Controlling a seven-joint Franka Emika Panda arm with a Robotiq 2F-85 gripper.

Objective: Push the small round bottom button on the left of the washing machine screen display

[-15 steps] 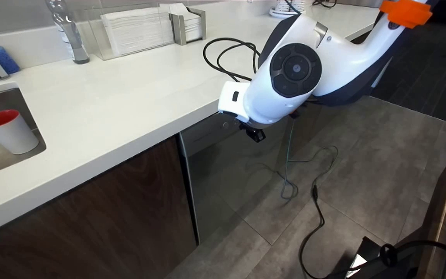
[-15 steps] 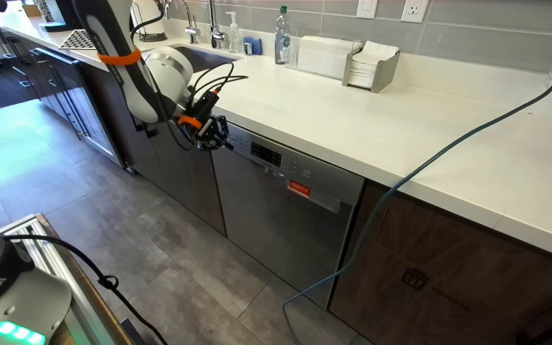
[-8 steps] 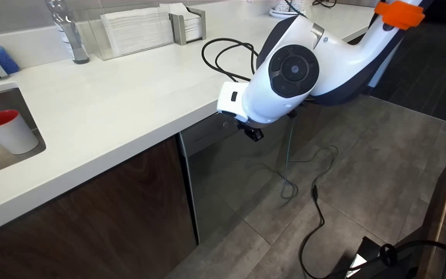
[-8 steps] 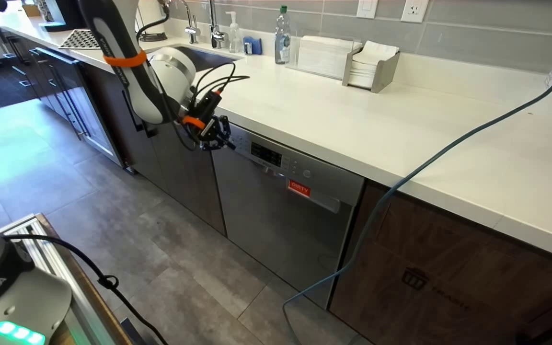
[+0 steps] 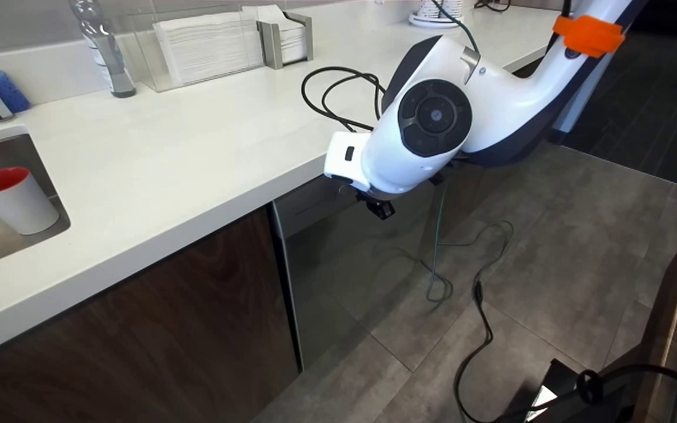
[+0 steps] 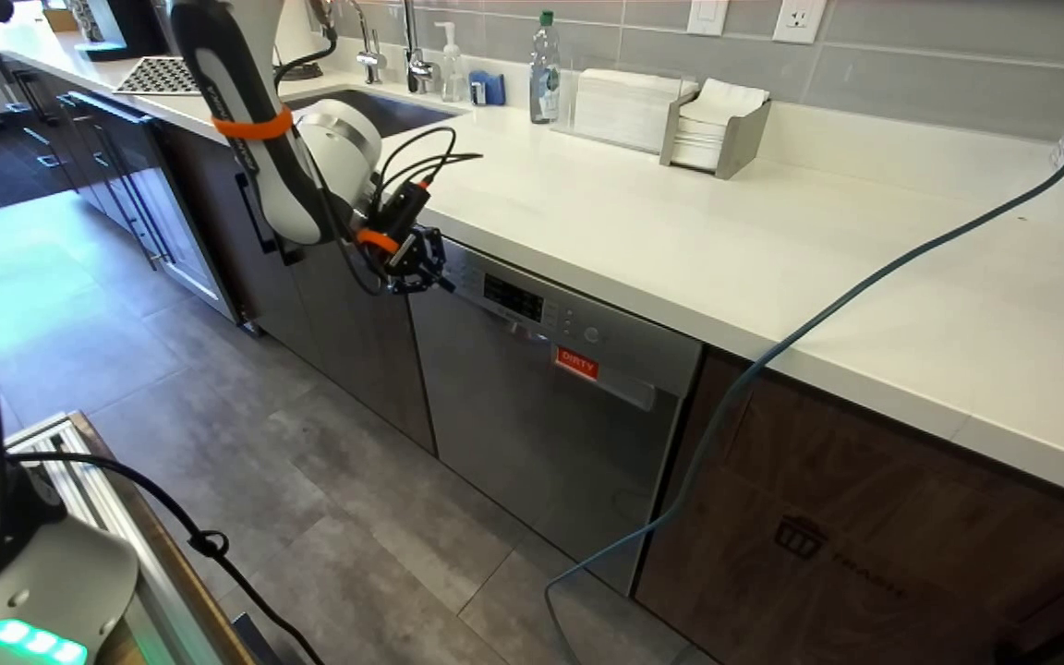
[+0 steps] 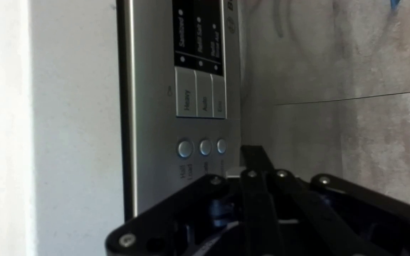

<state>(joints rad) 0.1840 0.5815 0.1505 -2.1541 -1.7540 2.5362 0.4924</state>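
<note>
Three round buttons (image 7: pixel 205 147) lie in a row at the wrist view's centre, the end effector (image 7: pixel 255 158) just right of the rightmost button (image 7: pixel 221 146). In an exterior view the dishwasher (image 6: pixel 532 416) sits beneath the surface (image 6: pixel 828 249), on which a dish-soap bottle (image 6: pixel 545 83) stands left of a napkin holder (image 6: pixel 743 143). At an exterior view's far left, a cup (image 5: pixel 24 205) is in the sink (image 5: pixel 18 153).

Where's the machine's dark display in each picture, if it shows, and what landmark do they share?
In an exterior view: display near the middle.
In an exterior view: not visible, apparently behind the robot arm.
Wrist view: display at top middle, turned sideways, partly cut off.
Shared landmark: the white counter, in both exterior views and along the wrist view's left.
</note>
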